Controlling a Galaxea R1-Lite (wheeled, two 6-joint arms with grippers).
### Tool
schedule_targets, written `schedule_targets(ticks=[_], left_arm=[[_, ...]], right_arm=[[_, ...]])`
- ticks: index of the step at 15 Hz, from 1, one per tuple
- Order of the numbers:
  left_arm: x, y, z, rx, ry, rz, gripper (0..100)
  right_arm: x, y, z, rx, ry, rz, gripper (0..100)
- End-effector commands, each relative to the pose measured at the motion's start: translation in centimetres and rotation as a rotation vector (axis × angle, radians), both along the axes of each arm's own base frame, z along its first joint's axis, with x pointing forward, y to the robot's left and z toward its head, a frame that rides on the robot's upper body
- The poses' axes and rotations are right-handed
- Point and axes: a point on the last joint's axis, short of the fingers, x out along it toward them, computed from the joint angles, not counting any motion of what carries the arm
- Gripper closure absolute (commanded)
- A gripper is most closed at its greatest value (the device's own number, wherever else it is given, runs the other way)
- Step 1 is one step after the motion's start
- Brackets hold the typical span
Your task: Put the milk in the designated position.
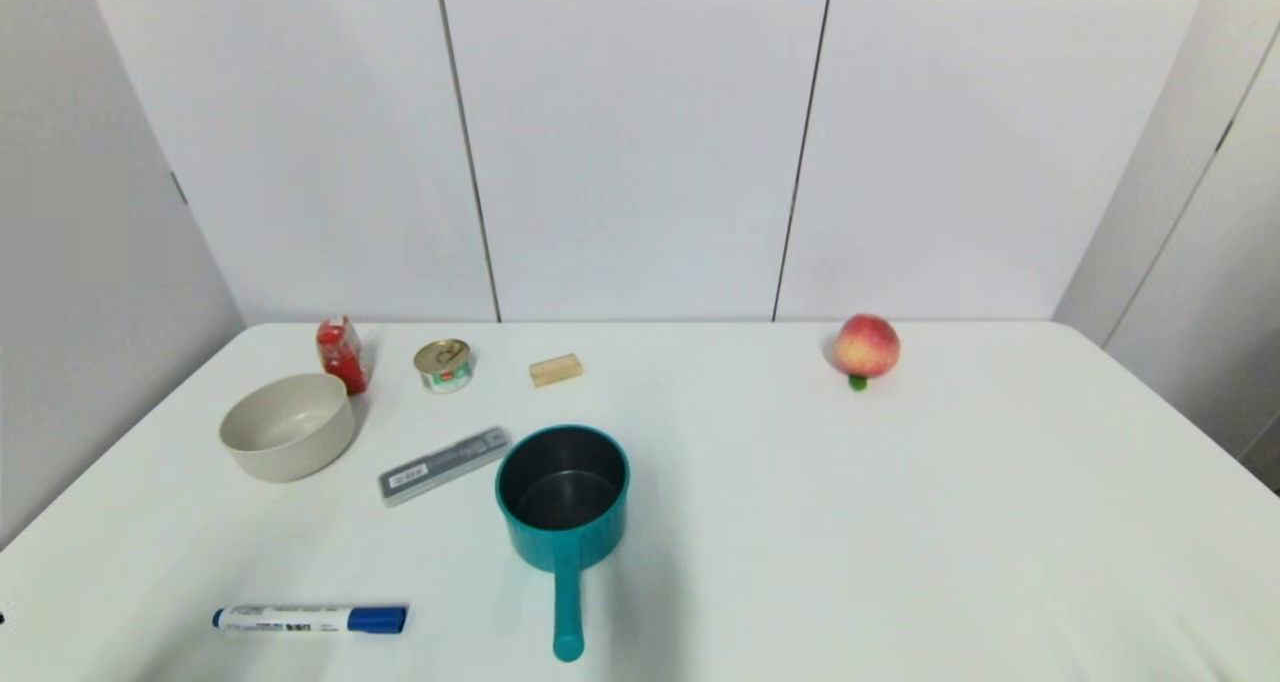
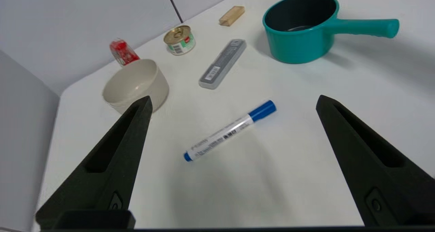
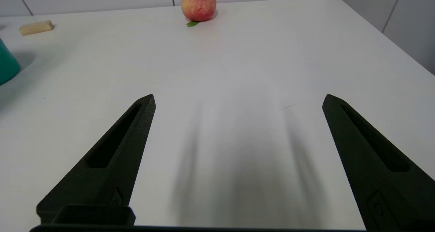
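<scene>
Jaws on both my arms stand wide apart and hold nothing: the left gripper hangs over the near left part of the table, the right gripper over bare table on the right. Neither shows in the head view.

The milk stands upright at the far left of the table, close to the back wall and well away from both grippers. It looks small, narrow and light, so I judge it easy to tip; its red wrapper seems glossy and may be slippery, and the thin body could dent under a hard squeeze. I would take it across the middle of the body, below the squarish top.

Just in front of it sits the beige bowl, almost touching, which crowds a near-side approach. Beside it stands the tin can, farther on the wooden block.
</scene>
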Motion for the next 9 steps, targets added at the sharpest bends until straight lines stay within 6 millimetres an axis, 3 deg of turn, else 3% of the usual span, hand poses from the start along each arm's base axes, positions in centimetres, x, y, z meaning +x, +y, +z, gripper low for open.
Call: schedule_targets(ticks=[1, 5, 7, 9], left_arm=[[-1.1, 0.0, -2.2, -0.084, -0.013, 0.026, 0], [-2.1, 0.1, -4.7, -0.153, -0.070, 0.073, 0], [-1.4, 0.1, -5.8, -0.161, -0.112, 0.090, 0], [-1.2, 0.2, -5.6, -0.214, -0.156, 0.137, 0]], right_arm=[[0.0, 0.0, 0.0, 0.000, 0.001, 0.001, 0], [0.0, 0.0, 0.0, 0.000, 0.001, 0.001, 0], [0.0, 0.0, 0.0, 0.000, 0.001, 0.001, 0], [0.0, 0.0, 0.0, 0.000, 0.001, 0.001, 0]])
